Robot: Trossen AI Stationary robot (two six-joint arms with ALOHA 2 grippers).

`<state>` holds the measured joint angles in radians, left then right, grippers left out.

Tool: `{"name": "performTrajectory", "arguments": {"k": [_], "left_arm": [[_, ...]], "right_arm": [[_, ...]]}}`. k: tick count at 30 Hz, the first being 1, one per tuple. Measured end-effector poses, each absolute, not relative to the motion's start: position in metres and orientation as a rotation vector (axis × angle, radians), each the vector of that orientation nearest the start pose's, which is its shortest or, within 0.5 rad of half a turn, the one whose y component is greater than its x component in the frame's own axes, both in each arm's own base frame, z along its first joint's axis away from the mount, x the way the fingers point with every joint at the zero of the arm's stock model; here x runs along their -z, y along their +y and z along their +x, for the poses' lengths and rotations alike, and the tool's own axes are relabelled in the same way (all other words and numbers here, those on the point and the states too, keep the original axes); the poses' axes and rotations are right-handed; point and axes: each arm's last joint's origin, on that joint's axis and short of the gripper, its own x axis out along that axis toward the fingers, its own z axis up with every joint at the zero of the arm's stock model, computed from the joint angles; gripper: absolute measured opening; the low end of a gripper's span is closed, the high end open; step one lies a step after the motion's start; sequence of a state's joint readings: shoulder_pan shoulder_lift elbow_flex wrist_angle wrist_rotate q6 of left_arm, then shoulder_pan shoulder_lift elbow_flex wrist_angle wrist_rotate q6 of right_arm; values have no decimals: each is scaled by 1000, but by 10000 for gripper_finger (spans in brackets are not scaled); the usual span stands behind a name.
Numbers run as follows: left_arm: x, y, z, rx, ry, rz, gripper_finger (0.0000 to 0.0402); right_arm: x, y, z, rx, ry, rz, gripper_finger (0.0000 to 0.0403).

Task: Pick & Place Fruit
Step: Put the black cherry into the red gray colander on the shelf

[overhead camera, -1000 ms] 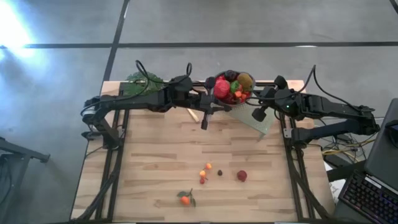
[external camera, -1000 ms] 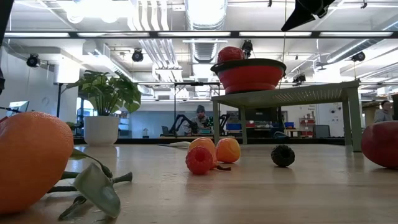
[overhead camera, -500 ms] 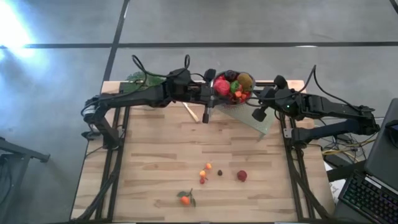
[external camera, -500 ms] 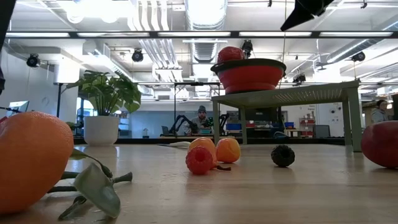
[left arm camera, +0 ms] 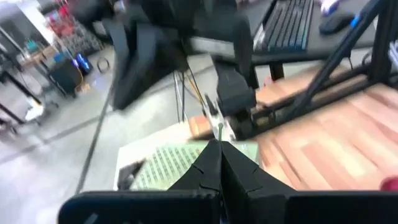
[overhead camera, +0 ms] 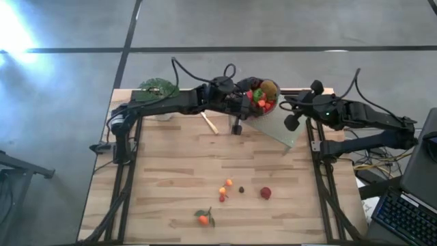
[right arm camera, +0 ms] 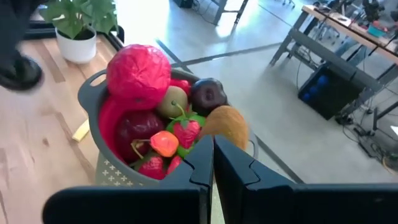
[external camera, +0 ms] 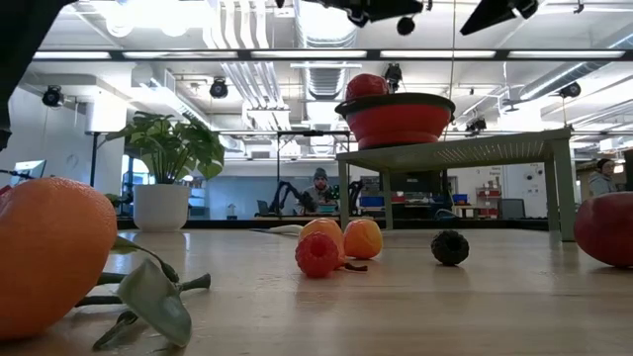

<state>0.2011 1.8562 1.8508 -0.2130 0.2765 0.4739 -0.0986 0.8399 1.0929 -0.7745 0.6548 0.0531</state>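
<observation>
So I'm between picks, by my guess: both pincers are up at the bowl [overhead camera: 258, 98] at top centre of the high view, neither carrying fruit. My left pincer [overhead camera: 237, 128] hangs over the left part of the bowl, fingers together on nothing; the left wrist view shows the two tips [left arm camera: 219, 163] meeting with nothing between. My right pincer [overhead camera: 289, 123] sits right of the bowl, also pressed together and empty; its wrist view looks past closed tips [right arm camera: 213, 163] straight into the bowl.

Largest first: the bowl is dark grey outside in the right wrist view and reads red in the low view, standing on a raised pale stand [external camera: 455, 151]. It's heaped with a big red apple [right arm camera: 138, 73], dark plum [right arm camera: 207, 94], brown kiwi [right arm camera: 226, 125], strawberries and green bits. Loose fruit lies low in the high view, well apart from the bowl: leafy tangerine [overhead camera: 203, 219], a red piece [overhead camera: 265, 193], small orange and red berries [overhead camera: 225, 189], one tiny dark one [overhead camera: 241, 190].

Next move, I judge: part one pincer's fingers while it stays up at the bowl.

Surface: pale wood-plank table [overhead camera: 171, 171], with a slim pale knife [overhead camera: 209, 124] and a potted plant [overhead camera: 158, 89] at upper left. Beyond it, grey floor, a keyboard [overhead camera: 396, 215] at lower right, and an open workshop with a seated person [external camera: 318, 188] far back.
</observation>
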Motion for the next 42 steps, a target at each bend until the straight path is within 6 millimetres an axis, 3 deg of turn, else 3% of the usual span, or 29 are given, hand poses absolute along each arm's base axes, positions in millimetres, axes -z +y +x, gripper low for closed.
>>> {"name": "performTrajectory", "arguments": {"k": [6, 13, 22, 27, 36, 42], "left_arm": [[-394, 79, 424, 114, 203, 443, 0], [-397, 87, 425, -13, 192, 532, 0], [-400, 125, 422, -158, 122, 494, 0], [-390, 147, 422, -205, 147, 400, 0], [-370, 155, 433, -195, 188, 386, 7], [-369, 155, 435, -196, 187, 383, 26]], "right_arm": [[-379, -30, 127, 752, 450, -78, 8], [-380, -30, 126, 753, 435, -74, 8], [-377, -31, 135, 751, 467, -89, 8], [-376, -31, 137, 750, 474, -95, 8], [-376, -31, 137, 748, 477, -102, 8], [-376, -31, 137, 748, 480, -103, 8]]}}
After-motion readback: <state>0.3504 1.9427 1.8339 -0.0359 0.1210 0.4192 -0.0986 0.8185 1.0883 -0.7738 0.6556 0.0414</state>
